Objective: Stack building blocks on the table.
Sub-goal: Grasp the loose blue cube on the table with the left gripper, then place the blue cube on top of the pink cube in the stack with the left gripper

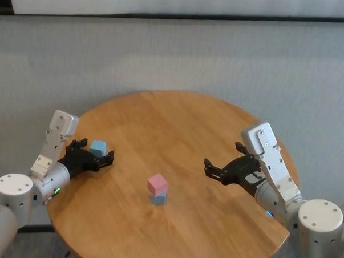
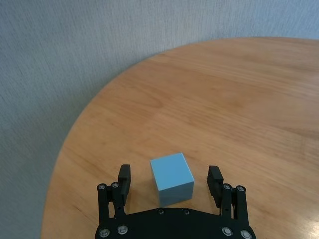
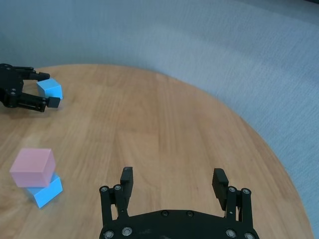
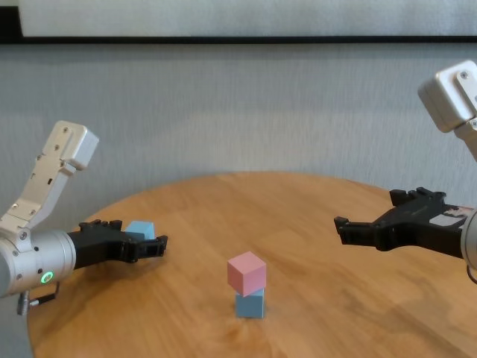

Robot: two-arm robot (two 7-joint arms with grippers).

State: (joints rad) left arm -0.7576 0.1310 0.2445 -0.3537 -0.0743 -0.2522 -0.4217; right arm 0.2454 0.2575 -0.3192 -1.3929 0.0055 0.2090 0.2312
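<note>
Between left claw (image 2: pixel 171 180) fingers (spread): blue block (image 2: pixel 172 177), untouched.

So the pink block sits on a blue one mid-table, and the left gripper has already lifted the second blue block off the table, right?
Not lifted. In the left wrist view the second blue block rests on the table between the open fingers of the left gripper, which show gaps on both sides. The pink block does sit on a blue one.

pink block (image 1: pixel 157 184) atop blue block (image 1: pixel 158 198), second blue block (image 1: pixel 97 148) apart
</note>
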